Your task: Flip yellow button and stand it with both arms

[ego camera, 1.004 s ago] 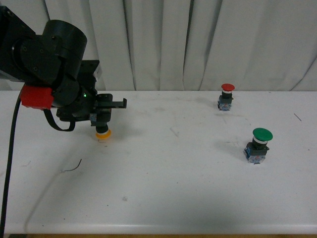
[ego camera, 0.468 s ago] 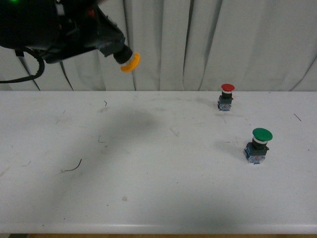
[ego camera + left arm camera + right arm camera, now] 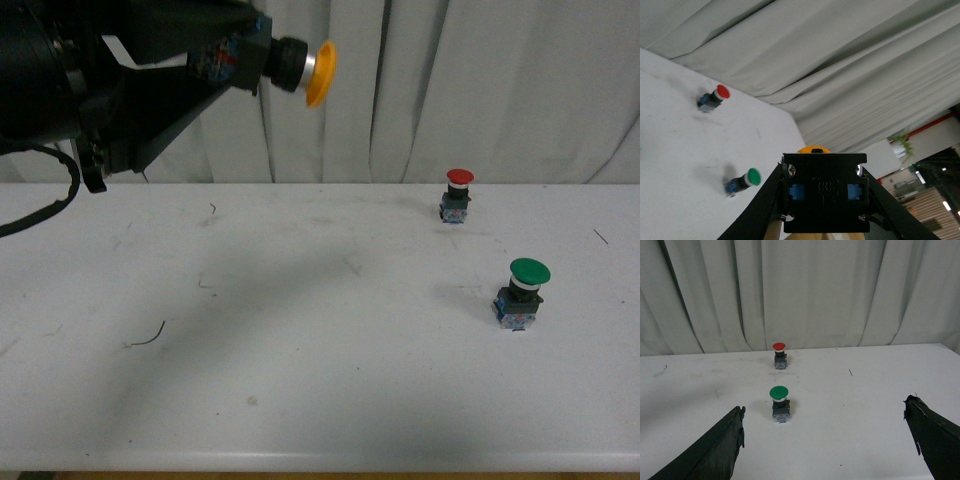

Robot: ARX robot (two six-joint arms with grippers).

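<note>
Black L gripper (image 3: 215,60) pinches the block end of the small yellow-capped push button (image 3: 300,68), prob. hard & light; wide-open, empty black R gripper (image 3: 824,409) could grab its neck.

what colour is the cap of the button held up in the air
Yellow-orange, on the yellow button; clearest in the front view.

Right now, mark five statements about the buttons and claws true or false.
1. The left claw holds the yellow button above the table. True.
2. That button points straight down. False: it points sideways, toward the robot's right.
3. The red button stands farther back than the green button. True.
4. The green button lies tipped over. False: it stands upright.
5. The right claw grips the red button. False: it is open and empty.
</note>
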